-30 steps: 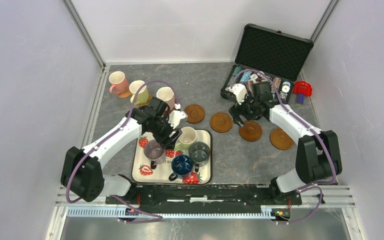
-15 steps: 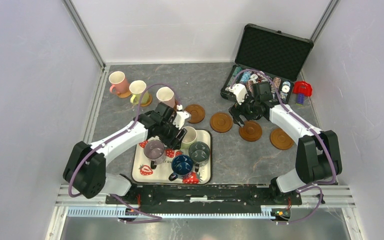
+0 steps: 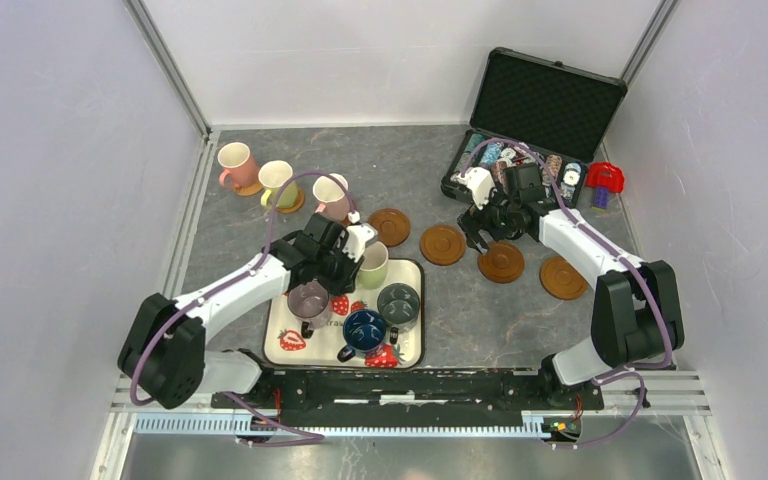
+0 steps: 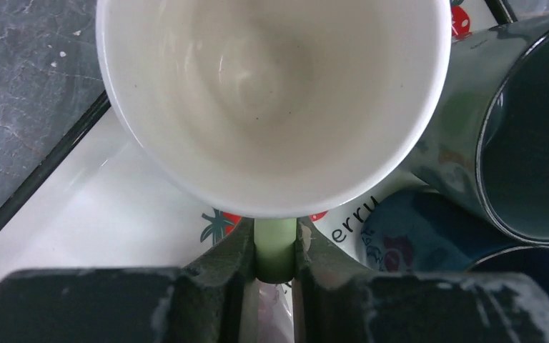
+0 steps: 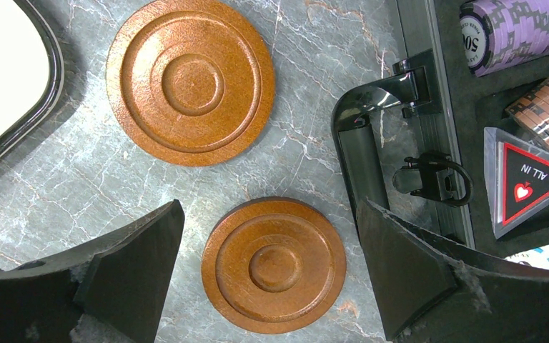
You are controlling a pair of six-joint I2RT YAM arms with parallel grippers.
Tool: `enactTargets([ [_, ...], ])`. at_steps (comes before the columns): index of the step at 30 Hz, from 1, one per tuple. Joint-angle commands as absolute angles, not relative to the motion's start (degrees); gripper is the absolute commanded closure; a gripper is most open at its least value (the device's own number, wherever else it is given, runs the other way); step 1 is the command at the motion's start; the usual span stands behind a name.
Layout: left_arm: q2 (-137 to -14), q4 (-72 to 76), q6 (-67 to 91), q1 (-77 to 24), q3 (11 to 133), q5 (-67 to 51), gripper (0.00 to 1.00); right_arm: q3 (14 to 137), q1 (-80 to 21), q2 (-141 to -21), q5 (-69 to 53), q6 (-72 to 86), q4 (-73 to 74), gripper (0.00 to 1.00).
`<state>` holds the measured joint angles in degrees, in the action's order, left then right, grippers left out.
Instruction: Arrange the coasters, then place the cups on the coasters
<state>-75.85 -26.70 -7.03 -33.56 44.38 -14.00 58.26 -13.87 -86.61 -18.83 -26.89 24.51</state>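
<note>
My left gripper [image 3: 357, 252] [image 4: 275, 237] is shut on the pale green handle [image 4: 275, 251] of a cream cup [image 3: 374, 265] [image 4: 271, 93] at the tray's far edge. Beside it on the tray stand a mauve cup [image 3: 309, 298], a dark grey-green cup [image 3: 398, 303] [image 4: 525, 150] and a dark blue cup [image 3: 365, 330]. A pink cup [image 3: 233, 165], a cream cup [image 3: 277, 182] and another pink cup [image 3: 331, 195] stand at the far left. Bare coasters [image 3: 390, 227] [image 3: 442, 244] [image 3: 501, 262] [image 3: 564, 277] lie in a row. My right gripper [image 3: 477, 238] [image 5: 270, 214] hangs open above one coaster [image 5: 274, 266]; another coaster [image 5: 190, 81] lies beyond.
The white strawberry-print tray [image 3: 285, 350] [image 4: 114, 207] lies near the arm bases. An open black case [image 3: 550, 100] [image 5: 429, 93] with poker chips sits at the back right, close to my right fingers. A red object [image 3: 605, 178] stands beside it. Walls enclose three sides.
My left gripper has moved slightly and closed on the cream cup's handle. The right arm has not moved.
</note>
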Motion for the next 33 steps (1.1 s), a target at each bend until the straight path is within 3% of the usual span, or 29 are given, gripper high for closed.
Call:
enactTargets([
  [1,-70.7,-24.1,-5.4,-33.8,44.9,-12.7,0.9,58.5,-13.9,-85.3,-19.0,-27.1,23.8,0.02],
  [3,-69.0,-24.3,-5.0,-33.8,45.6,-12.0,0.97,58.4,-13.9,-85.3,-19.1,-27.1,23.8,0.02],
  [10,-66.0,-21.0,-4.4,-33.8,49.9,-9.3,0.98,58.3,-13.8,-85.2,-19.1,-27.1,23.4,0.02],
  [16,-75.0,-20.6,-7.0,-33.8,59.2,-2.9,0.98,58.7,-13.9,-85.4,-18.8,-26.8,23.1,0.02],
  [33,-92.2,-13.1,-3.0,-34.0,67.6,1.0,0.98,57.5,-12.7,-84.1,-16.0,-26.2,22.3,0.02],
])
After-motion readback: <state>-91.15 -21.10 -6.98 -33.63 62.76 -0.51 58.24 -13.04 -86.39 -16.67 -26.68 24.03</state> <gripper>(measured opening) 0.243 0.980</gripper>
